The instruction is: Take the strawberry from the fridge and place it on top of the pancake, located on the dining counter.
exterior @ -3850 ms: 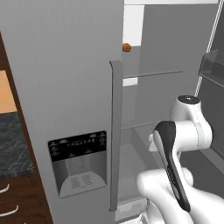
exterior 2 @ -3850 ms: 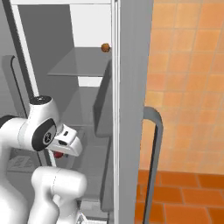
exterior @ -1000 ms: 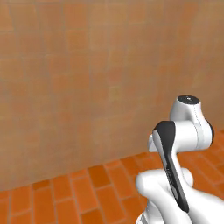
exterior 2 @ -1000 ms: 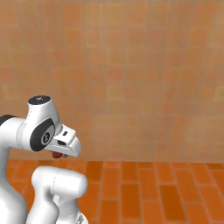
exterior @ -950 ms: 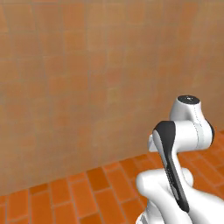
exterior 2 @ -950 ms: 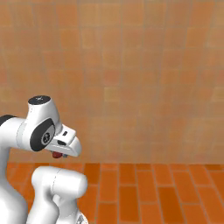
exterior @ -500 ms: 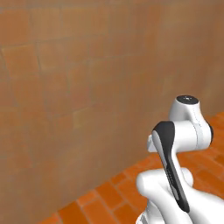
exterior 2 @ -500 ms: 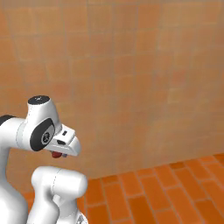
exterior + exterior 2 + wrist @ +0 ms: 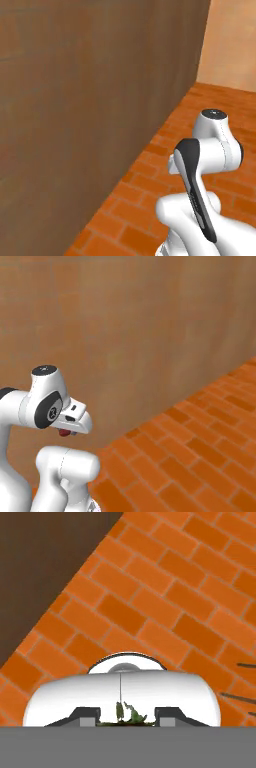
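Above brick floor (image 9: 165,587), strawberry (image 9: 64,432) sits clamped between fingers (image 9: 86,714).

no readable text, labels, brands or numbers anywhere in these views

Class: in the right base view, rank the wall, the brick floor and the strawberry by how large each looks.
1. Wall: largest.
2. Brick floor.
3. Strawberry, a red speck under the end effector: smallest.
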